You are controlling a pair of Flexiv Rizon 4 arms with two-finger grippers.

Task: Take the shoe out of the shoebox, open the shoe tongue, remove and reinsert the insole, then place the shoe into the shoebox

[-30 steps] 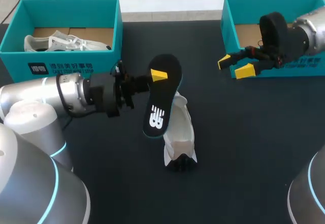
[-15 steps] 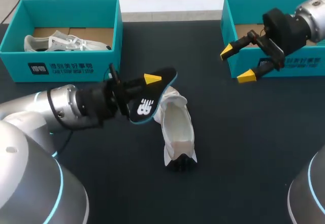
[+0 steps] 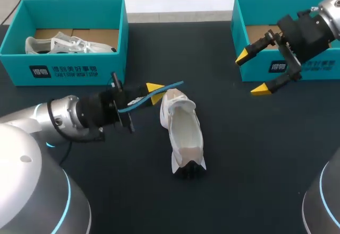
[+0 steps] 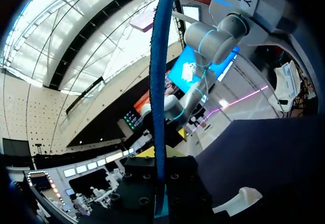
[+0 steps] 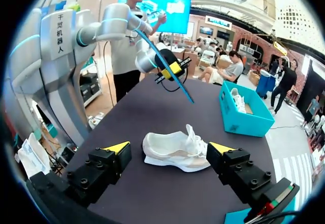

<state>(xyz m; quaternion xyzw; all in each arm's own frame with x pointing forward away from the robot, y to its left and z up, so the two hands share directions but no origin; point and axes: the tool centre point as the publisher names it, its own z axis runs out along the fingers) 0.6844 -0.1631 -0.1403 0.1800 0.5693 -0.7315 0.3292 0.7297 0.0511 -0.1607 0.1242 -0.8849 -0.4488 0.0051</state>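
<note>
A white shoe [image 3: 183, 133] lies on the black table, its opening facing up. Just left of its toe my left gripper [image 3: 153, 93] is shut on the dark insole [image 3: 171, 86], which shows edge-on as a thin blue line. In the left wrist view the insole [image 4: 158, 82] stands as a narrow blue strip out of the gripper [image 4: 158, 155]. My right gripper [image 3: 254, 74] hangs open in front of the right shoebox [image 3: 313, 67], holding nothing. In the right wrist view the shoe [image 5: 175, 150] lies ahead of the open gripper [image 5: 169, 148], with the insole [image 5: 163, 61] beyond it.
A second teal shoebox [image 3: 69, 70] at the back left holds another white shoe [image 3: 69, 45]. It shows in the right wrist view too, as a teal box [image 5: 249, 120] beyond the shoe. Bare black tabletop lies around the shoe, toward the front and right.
My left gripper has turned the insole from its flat printed face to edge-on and moved it slightly. My right gripper has shifted slightly right and rotated, still open.
</note>
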